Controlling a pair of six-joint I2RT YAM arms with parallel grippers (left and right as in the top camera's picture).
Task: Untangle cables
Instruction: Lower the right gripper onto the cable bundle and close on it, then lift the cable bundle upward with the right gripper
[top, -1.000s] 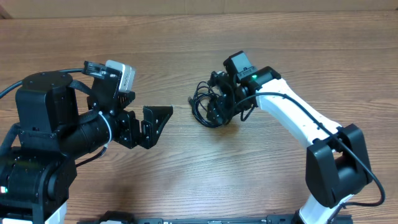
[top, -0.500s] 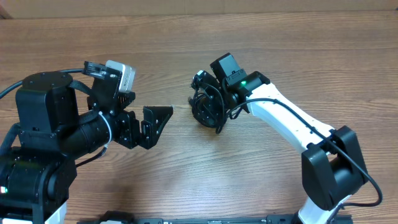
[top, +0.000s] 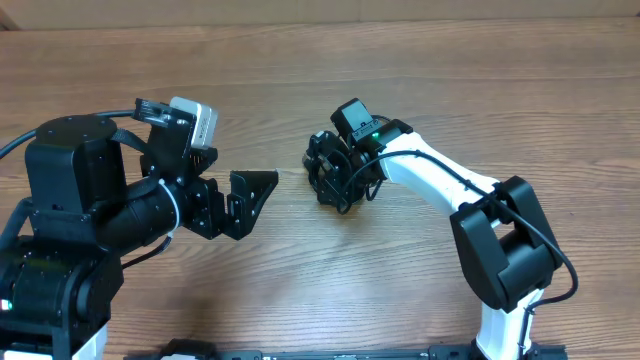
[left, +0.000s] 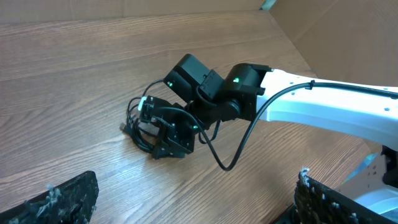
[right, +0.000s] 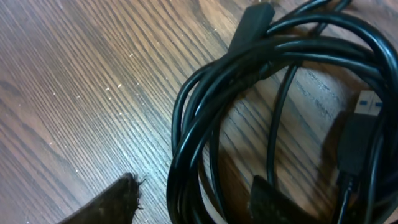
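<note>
**Cable Bundle: First Grasp in Hand**

The cables (right: 205, 112) lie near the middle of the tabletop (top: 300, 290). They are thin black strands coiled in overlapping loops, with a slim plug (right: 252, 22) at the edge. The right pincer (top: 335, 180) stands directly over them, partly spread astride several strands and not pinching. The left pincer (top: 252, 205) sits well apart, spread wide and empty. The step is judged to be the first grasp. The next move calls for pinching one loop only.

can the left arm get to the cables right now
Probably yes. Only bare wooden table lies between the open left claw and the cables. But the right claw straddles the bundle, so only the loops facing the left claw look free to take.
</note>
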